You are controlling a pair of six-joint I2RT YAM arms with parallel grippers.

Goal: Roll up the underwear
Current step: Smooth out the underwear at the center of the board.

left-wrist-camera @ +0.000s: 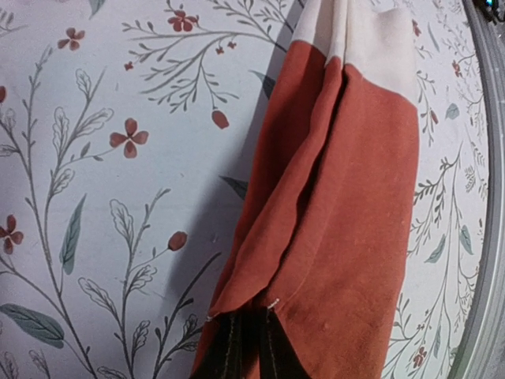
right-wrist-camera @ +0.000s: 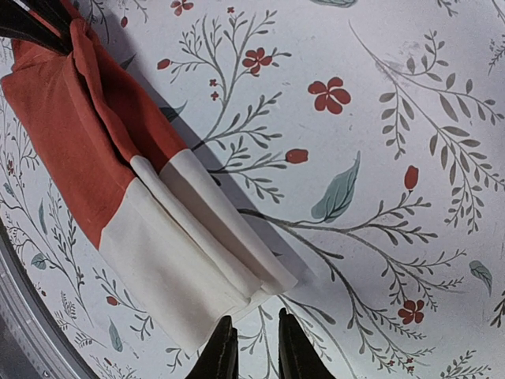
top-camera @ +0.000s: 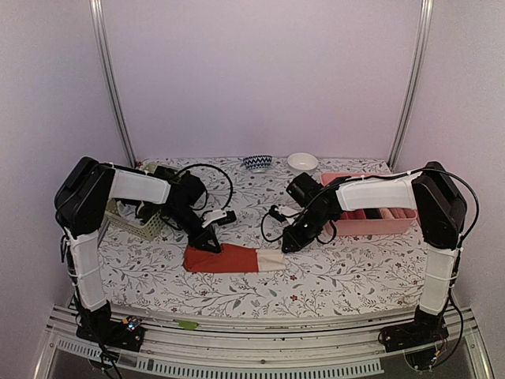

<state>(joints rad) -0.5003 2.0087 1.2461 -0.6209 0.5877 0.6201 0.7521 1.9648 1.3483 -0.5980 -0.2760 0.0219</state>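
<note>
Floral tablecloth (top-camera: pixel 331 272); basket (top-camera: pixel 146 225), tray (top-camera: pixel 371 225) beside underwear (top-camera: pixel 233 259).

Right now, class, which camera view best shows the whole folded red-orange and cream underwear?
The top external view: the underwear lies full length between both grippers. The left wrist view shows mostly its red-orange end, cropped at the cream part. The right wrist view shows the cream end clearly, with folds, but the far tip is cut off.

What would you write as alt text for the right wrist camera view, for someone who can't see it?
A folded red-orange and cream-white underwear lies flat on a floral tablecloth, running diagonally from upper left to lower centre. The right gripper shows at the bottom edge, jaws narrowly apart just off the cream end; the left gripper meets the red end at top left.
</note>
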